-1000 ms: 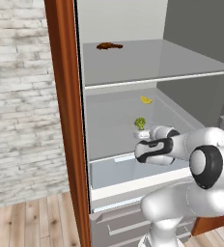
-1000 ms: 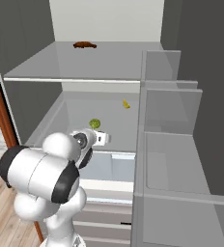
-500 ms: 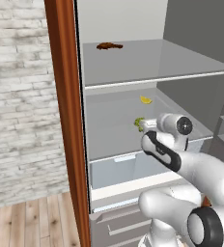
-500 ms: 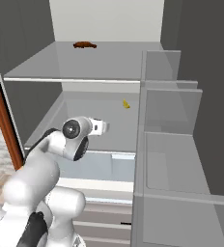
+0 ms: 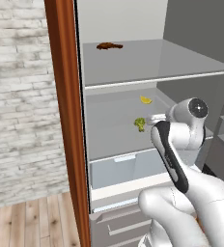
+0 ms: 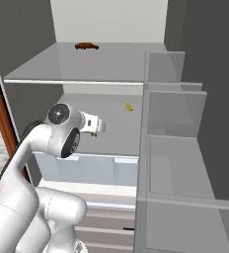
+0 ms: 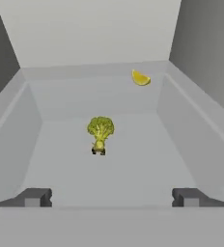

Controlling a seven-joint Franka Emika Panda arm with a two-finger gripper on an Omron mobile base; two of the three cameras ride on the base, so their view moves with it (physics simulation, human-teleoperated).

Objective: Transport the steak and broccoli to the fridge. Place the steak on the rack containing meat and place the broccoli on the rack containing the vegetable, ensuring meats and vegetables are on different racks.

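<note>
- The broccoli [image 7: 100,133] lies on the lower shelf [image 7: 133,164] of the fridge [image 5: 133,67], near the yellow vegetable [image 7: 140,78] at the back, so the greens share one rack.
- The gripper [image 7: 111,197] faces the floret with jaws wide apart, holding nothing and well clear of it.
- The dark meat piece [image 5: 109,46] lies alone on the upper shelf [image 5: 172,62], judged the place meant for the steak.

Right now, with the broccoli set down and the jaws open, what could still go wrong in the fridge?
The broccoli lies on the lower shelf, its stem towards the gripper, straight ahead of the open gripper; a forward nudge could shift it. The arm is at the shelf opening, so a careless retreat could clip the upper shelf.
</note>
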